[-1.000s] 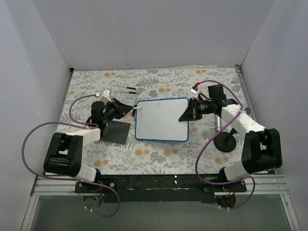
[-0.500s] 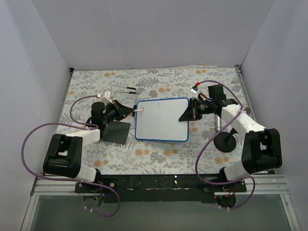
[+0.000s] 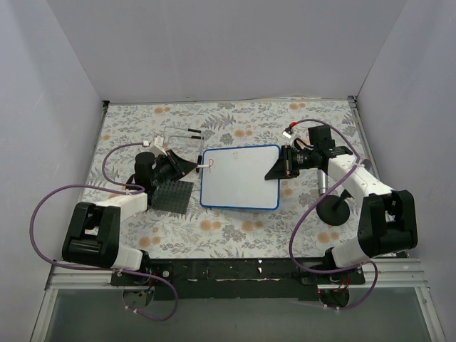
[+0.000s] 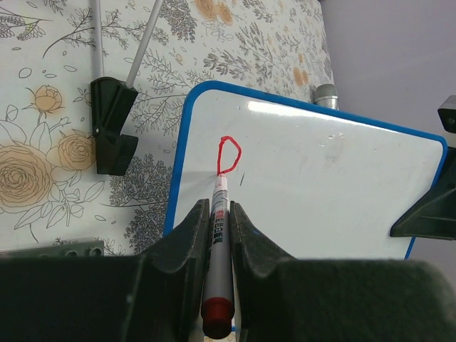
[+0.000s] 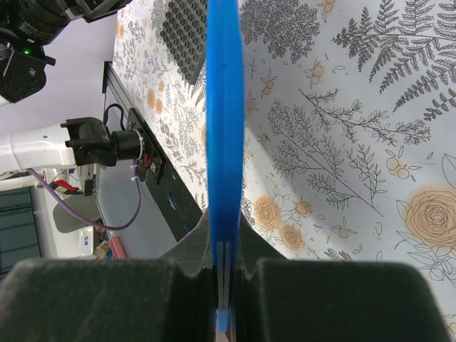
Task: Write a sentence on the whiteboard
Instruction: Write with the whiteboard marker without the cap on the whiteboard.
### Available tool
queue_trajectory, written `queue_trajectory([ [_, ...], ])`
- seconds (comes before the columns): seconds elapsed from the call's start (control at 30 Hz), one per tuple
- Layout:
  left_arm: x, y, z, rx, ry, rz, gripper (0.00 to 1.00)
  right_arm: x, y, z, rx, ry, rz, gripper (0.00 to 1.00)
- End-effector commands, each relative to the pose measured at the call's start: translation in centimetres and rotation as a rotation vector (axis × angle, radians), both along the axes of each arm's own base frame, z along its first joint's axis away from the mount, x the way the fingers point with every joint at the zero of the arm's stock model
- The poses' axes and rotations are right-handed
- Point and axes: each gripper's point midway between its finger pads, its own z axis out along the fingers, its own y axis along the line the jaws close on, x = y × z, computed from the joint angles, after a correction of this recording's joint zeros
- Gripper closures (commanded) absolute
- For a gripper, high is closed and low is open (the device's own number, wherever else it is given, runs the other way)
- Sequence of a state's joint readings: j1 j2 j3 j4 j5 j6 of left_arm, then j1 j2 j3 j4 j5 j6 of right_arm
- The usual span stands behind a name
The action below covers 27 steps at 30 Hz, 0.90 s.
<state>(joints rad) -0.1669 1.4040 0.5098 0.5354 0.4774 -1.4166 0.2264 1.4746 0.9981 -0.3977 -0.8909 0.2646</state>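
At the centre of the top view, the whiteboard (image 3: 241,178) is held up above the floral cloth (image 3: 235,121). My left gripper (image 4: 217,208) is clamped on a red marker (image 4: 216,246), whose tip touches the board near its upper-left corner. The sentence (image 4: 229,154) is only one closed red loop, with no letter readable. The marker's label is too small to read. My right gripper (image 5: 225,246) pinches the board's blue right edge.
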Motion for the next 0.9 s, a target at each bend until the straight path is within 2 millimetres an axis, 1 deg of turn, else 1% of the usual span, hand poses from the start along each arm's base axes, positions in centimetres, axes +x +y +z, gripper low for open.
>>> queue_trajectory([
  [0.0,-0.5,0.6,-0.9,0.054,0.022,0.017,1.00,0.3,-0.3,-0.4,-0.028,-0.085,0.023,0.99],
  [0.1,-0.6,0.4,-1.0,0.048,0.020,0.000,1.00,0.2,-0.2,-0.4,-0.028,-0.082,0.024,0.99],
  [0.3,-1.6,-1.0,-0.5,-0.005,0.010,-0.086,1.00,0.2,-0.2,-0.4,-0.028,-0.082,0.026,0.99],
  [0.5,-2.5,-1.7,-1.0,-0.029,0.034,-0.142,1.00,0.3,-0.3,-0.4,-0.029,-0.082,0.023,0.99],
  [0.67,-3.0,-1.9,-1.5,-0.030,0.055,-0.156,1.00,0.2,-0.2,-0.4,-0.029,-0.082,0.025,0.99],
  [0.77,-3.5,-1.7,-2.2,-0.015,0.085,-0.149,1.00,0.3,-0.3,-0.4,-0.028,-0.084,0.023,0.99],
  [0.87,-3.6,-1.2,-2.4,0.002,0.098,-0.120,1.00,0.2,-0.2,-0.3,-0.027,-0.085,0.024,0.99],
])
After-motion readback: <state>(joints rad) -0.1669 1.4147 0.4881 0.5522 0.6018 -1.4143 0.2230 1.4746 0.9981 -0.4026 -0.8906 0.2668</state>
